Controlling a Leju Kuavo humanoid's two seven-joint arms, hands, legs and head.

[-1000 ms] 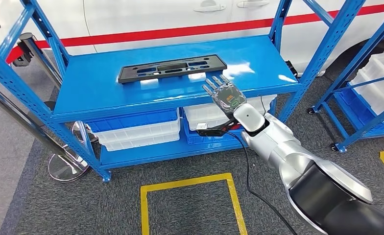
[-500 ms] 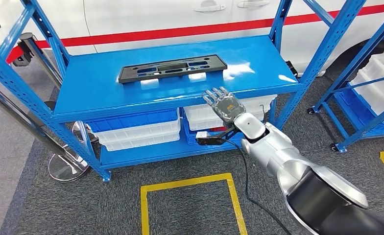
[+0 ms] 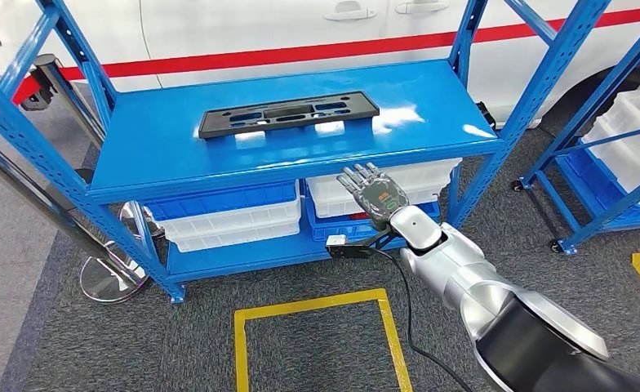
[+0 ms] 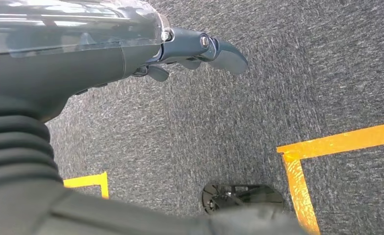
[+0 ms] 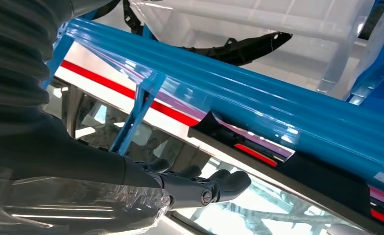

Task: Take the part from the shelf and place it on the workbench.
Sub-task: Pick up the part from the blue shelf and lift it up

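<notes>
Reach stage: right hand [image 3: 374,190] hovered empty, fingers spread, in front of the shelf [image 3: 431,110] edge; black part [image 3: 288,113] lay untouched on top; next move needed reaching forward over that edge.

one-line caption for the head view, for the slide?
Right hand open in front of the blue shelf, black part lying untouched on top.

Bright, even indoor light from overhead. White glare patches lie on the glossy blue metal shelf top [image 3: 300,135], just beside the flat black plastic part [image 3: 288,113]. Soft, faint shadows sit under the shelf on the grey speckled carpet [image 3: 317,343]. The head view is sharp, with straight posts bowing slightly near the edges. Both wrist views are blurred up close, with reflections streaking each clear cover.
</notes>
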